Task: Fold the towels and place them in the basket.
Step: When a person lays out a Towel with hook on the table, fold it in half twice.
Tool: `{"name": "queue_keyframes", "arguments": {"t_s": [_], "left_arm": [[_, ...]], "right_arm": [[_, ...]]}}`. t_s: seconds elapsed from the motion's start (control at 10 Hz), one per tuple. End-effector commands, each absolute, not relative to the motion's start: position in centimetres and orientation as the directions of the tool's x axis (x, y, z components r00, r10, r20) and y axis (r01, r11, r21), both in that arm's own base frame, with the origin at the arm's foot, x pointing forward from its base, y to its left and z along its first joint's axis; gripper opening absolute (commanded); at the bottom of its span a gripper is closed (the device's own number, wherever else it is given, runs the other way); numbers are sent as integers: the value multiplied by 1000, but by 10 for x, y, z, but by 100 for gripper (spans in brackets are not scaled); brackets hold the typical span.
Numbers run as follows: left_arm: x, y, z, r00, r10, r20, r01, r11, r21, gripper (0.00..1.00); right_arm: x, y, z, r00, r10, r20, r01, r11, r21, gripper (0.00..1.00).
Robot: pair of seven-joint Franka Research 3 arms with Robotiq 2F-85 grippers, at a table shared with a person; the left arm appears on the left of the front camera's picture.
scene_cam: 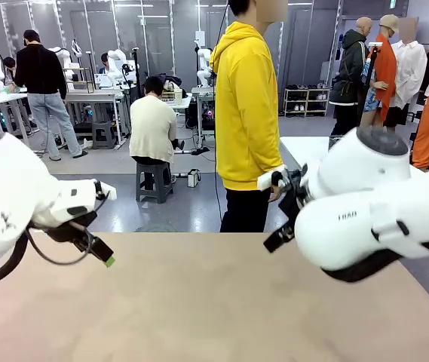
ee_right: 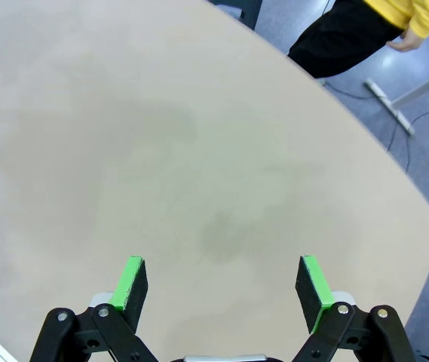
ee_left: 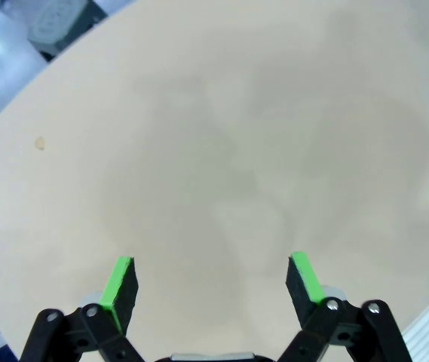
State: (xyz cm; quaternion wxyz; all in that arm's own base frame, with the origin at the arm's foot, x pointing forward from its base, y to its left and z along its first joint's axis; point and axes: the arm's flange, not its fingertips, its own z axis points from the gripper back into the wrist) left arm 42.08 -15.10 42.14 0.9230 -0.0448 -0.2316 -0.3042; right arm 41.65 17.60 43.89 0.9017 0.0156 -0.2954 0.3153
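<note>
**Beige table [scene_cam: 199, 309] under both grippers: jaws wide, nothing held**

Left gripper [ee_left: 211, 262]: jaws at full spread, green pads [ee_left: 121, 277] facing each other with nothing between them. It hovers above the table. Plain tabletop lies straight ahead of the fingertips, and the table edge curves past farther out.

Right gripper [ee_right: 220, 262]: likewise wide and empty, hovering over plain tabletop. Past the table edge ahead of it stands a person [scene_cam: 246, 105] in a yellow hoodie. One hand [ee_right: 406, 44] hangs at the person's side, well apart from the table.

Towels and basket: I cannot tell where they are.

Judgement: this looks like a ready pose before the first towel is handled. The task appears to be at its very start, with nothing folded and nothing in the basket.

Notes for doing the step well:
- Hold off descending until a towel lies flat ahead of the fingertips and the person's hand is away from it.
- Send each gripper to its own near corner of one short edge, so both lift the same edge.
- Come down with pads square to the tabletop and pinch only the top layer of terry at the hem.
- Lift both corners level and carry them over together, or the fold will skew.
- Terry is limp and drags, so a slow, low arc should stop the far edge sliding.
</note>
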Motion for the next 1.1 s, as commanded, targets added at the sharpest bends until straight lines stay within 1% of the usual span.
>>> {"name": "queue_keyframes", "arguments": {"t_s": [0.0, 0.1, 0.2, 0.3, 0.5, 0.6, 0.7, 0.8, 0.9, 1.0], "left_arm": [[428, -135, 448, 710, -552, 437, 612, 791, 4, 100], [427, -131, 457, 717, -549, 430, 626, 778, -52, 100], [427, -122, 475, 728, -541, 423, 646, 748, -155, 100], [428, -105, 497, 736, -508, 448, 649, 717, -254, 100], [424, -42, 544, 778, -432, 457, 624, 616, -480, 100], [418, -4, 559, 821, -345, 454, 568, 573, -591, 100], [406, 39, 571, 846, -250, 470, 530, 493, -691, 100], [396, 75, 575, 871, -174, 459, 483, 470, -739, 100], [384, 108, 575, 882, -121, 455, 454, 474, -754, 100], [370, 140, 573, 883, -45, 467, 435, 451, -779, 100]], "right_arm": [[423, 173, 459, 638, 550, 539, -580, 803, -133, 100], [424, 170, 469, 654, 541, 529, -597, 798, -79, 100], [428, 160, 486, 676, 515, 527, -595, 803, -23, 100], [434, 142, 502, 720, 473, 508, -584, 808, 74, 100], [447, 77, 538, 833, 341, 436, -510, 778, 366, 100], [452, 39, 544, 876, 279, 394, -457, 740, 493, 100], [454, -8, 546, 916, 205, 346, -387, 682, 620, 100], [450, -50, 546, 932, 133, 337, -342, 633, 695, 100], [441, -90, 546, 937, 89, 337, -325, 576, 750, 100], [431, -128, 547, 942, 21, 335, -293, 540, 789, 100]]}}
